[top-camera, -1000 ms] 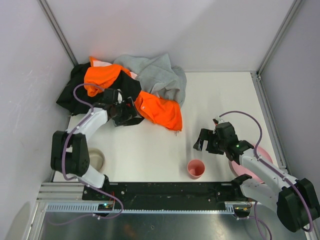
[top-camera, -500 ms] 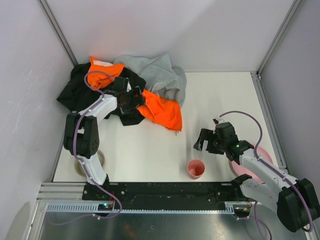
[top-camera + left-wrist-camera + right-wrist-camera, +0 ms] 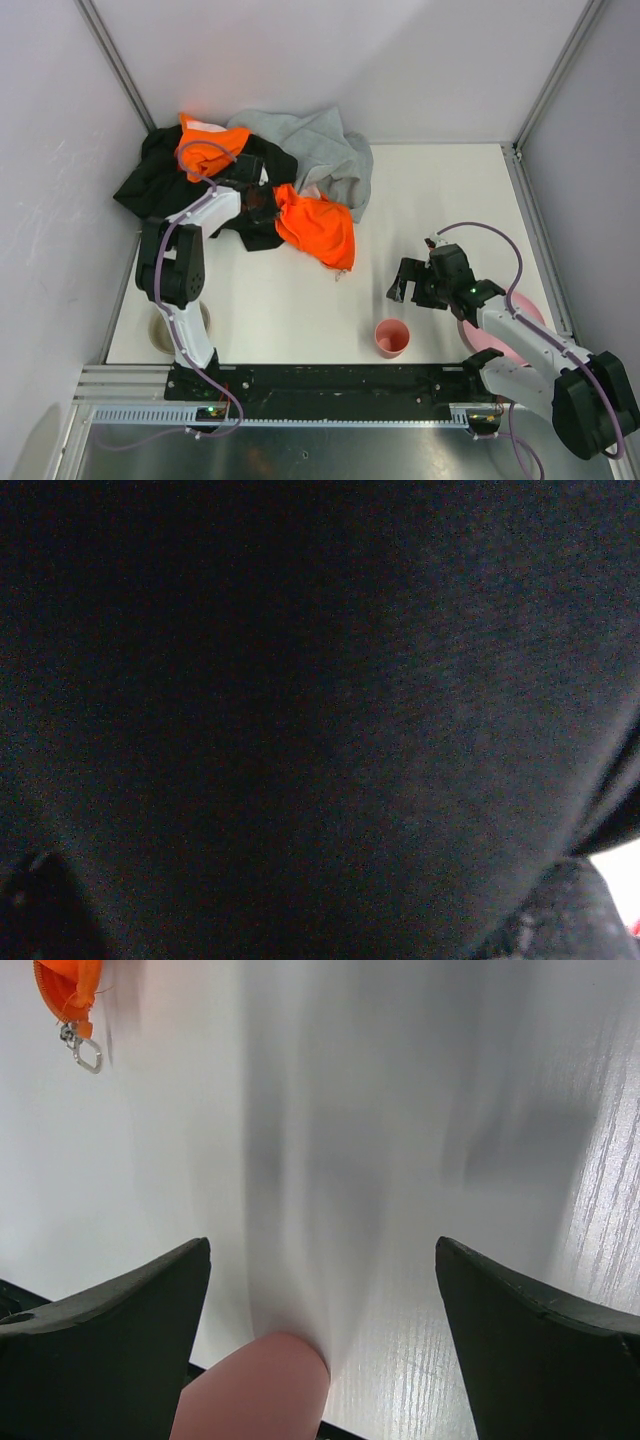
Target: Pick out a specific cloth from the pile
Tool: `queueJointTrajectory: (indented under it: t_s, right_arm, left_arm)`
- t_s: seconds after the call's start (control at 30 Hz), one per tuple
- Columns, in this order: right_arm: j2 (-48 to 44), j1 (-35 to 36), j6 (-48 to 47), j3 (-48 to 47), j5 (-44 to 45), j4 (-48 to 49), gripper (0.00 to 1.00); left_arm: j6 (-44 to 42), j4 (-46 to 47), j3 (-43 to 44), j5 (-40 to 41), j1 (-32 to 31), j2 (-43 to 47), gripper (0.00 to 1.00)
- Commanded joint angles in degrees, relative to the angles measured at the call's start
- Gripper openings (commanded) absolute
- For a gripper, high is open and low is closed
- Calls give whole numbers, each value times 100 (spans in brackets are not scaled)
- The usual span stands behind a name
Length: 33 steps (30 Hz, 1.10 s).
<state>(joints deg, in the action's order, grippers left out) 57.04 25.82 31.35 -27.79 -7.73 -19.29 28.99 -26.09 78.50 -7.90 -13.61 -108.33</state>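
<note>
At the orange-grey-black garment heap [image 3: 310, 150], my left claw [image 3: 262, 203] pinches black fabric [image 3: 320, 720]; right claw [image 3: 322, 1250] wide. Hazard: larger black garment [image 3: 150, 190] lifts, not the thin black cloth [image 3: 258, 236].

The pile [image 3: 318, 150] is a rumpled heap of soft garments in the far left corner of the table [image 3: 440, 220]. It has light grey at the back, bright orange in two bunched folds, and black spilling toward the left edge. The cloth [image 3: 256, 234] is a small, thin, plain black piece. It lies crumpled at the pile's near edge, touching the nearer orange fold. How far it reaches into the heap cannot be told.
</note>
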Motion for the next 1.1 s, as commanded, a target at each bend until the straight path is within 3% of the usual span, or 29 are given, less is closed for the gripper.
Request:
queueJointTrajectory:
  t_s: [0.0,0.33,0.6,0.83,1.07]
  right_arm:
    - [32,41,-51,-183,54,199,99]
    - [8,37,-59,-183,95,114,99]
    - [-35,45,-73,-135,103,53,99]
    - [-79,43,-11,-70,78,121,99]
    - [-36,50,52,-69,17,255,99]
  left_arm:
    - [-235,276,373,-190,-105,275,2]
    - [-465,72,1472,-534,-67,749,1]
    - [-278,-116,3198,-601,339,366,1]
    - [128,-133,4752,-297,533,-308,1]
    - [52,-134,4975,494,559,-678,1]
